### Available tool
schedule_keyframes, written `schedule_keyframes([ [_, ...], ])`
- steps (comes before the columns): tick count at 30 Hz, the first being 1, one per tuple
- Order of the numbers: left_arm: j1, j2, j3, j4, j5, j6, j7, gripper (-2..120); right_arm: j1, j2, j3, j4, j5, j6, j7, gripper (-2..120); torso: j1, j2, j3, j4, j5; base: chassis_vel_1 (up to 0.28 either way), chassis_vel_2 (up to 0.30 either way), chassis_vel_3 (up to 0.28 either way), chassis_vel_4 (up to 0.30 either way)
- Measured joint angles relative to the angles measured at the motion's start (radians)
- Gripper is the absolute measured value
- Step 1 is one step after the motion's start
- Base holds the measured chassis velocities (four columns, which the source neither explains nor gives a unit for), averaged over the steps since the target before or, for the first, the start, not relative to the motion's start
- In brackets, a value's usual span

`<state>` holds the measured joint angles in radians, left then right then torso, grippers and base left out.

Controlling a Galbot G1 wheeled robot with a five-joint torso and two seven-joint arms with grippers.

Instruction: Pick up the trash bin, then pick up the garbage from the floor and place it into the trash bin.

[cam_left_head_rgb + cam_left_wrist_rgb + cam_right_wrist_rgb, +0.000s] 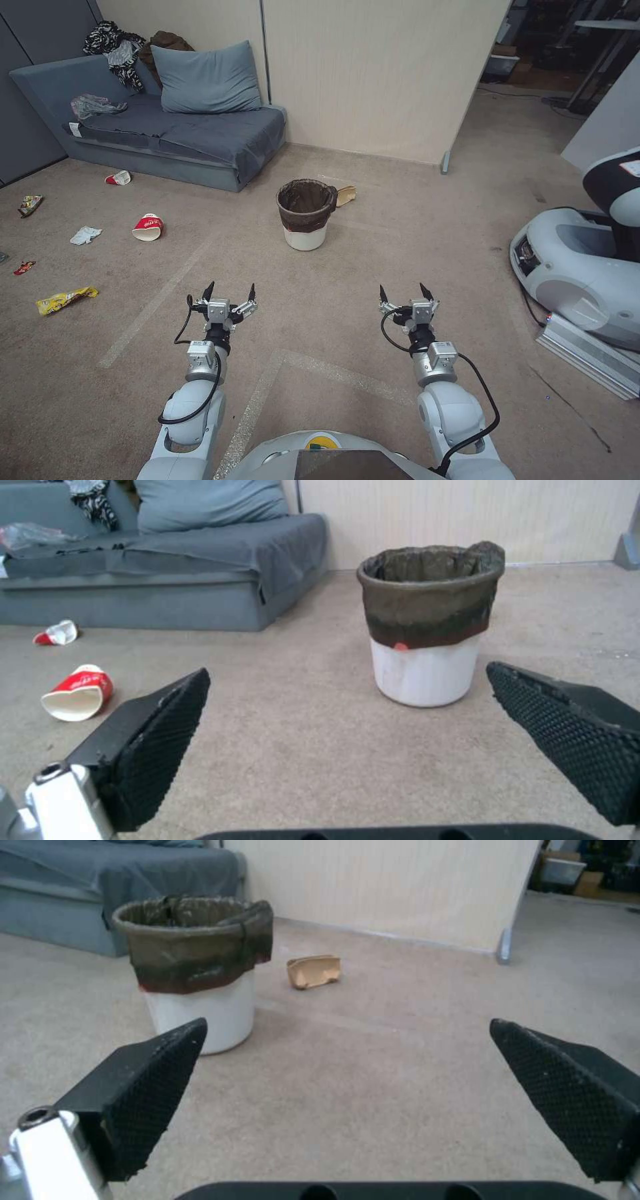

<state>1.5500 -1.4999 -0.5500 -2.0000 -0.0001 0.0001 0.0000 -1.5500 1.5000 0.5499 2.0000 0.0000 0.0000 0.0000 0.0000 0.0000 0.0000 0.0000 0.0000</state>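
The trash bin (306, 215), a small white bucket with a dark liner over its rim, stands upright on the carpet ahead of me; it also appears as the trash bin (427, 625) and the trash bin (197, 970). Garbage lies on the floor at the left: a red-and-white paper cup (148, 227), a second cup (119, 178) by the sofa, a white tissue (85, 235), a yellow wrapper (65, 299) and small wrappers (30, 204). My left gripper (230, 294) and right gripper (406, 293) hover open and empty, short of the bin.
A grey sofa (167, 127) with a cushion runs along the back left. A partition wall (373, 73) stands behind the bin, with a tan piece of card (345, 195) at its foot. Another robot's white base (580, 267) and a metal ramp sit at the right.
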Motion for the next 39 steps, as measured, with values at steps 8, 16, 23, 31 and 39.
schedule_keyframes([
  [8,0.000,0.000,0.000,0.000,0.000,0.000,0.000,100,0.000,0.000,0.000,0.000,0.000,0.000,0.000,100,0.000,0.000,0.000,0.0000,0.0000,0.000,0.000,0.000,0.000],
  [16,0.000,0.000,0.000,0.000,0.000,0.000,0.000,100,0.000,0.000,0.000,0.000,0.000,0.000,0.000,100,0.000,0.000,0.000,0.0000,0.0000,0.000,0.000,0.000,0.000],
  [23,0.000,0.000,0.000,0.000,0.000,0.000,0.000,100,0.000,0.000,0.000,0.000,0.000,0.000,0.000,100,0.000,0.000,0.000,0.0000,0.0000,0.000,0.000,0.000,0.000],
  [31,-0.009,0.030,-0.005,0.032,0.000,-0.021,-0.113,100,-0.012,0.041,0.040,-0.029,-0.030,0.123,0.119,100,0.000,0.000,0.000,-0.0001,0.0000,0.000,0.000,0.000,0.000],
  [39,-0.029,0.091,-0.017,0.098,0.001,-0.071,-0.345,100,-0.031,0.083,0.092,-0.049,-0.063,0.281,0.264,100,0.000,0.000,0.000,-0.0001,-0.0001,0.000,0.000,0.000,0.000],
])
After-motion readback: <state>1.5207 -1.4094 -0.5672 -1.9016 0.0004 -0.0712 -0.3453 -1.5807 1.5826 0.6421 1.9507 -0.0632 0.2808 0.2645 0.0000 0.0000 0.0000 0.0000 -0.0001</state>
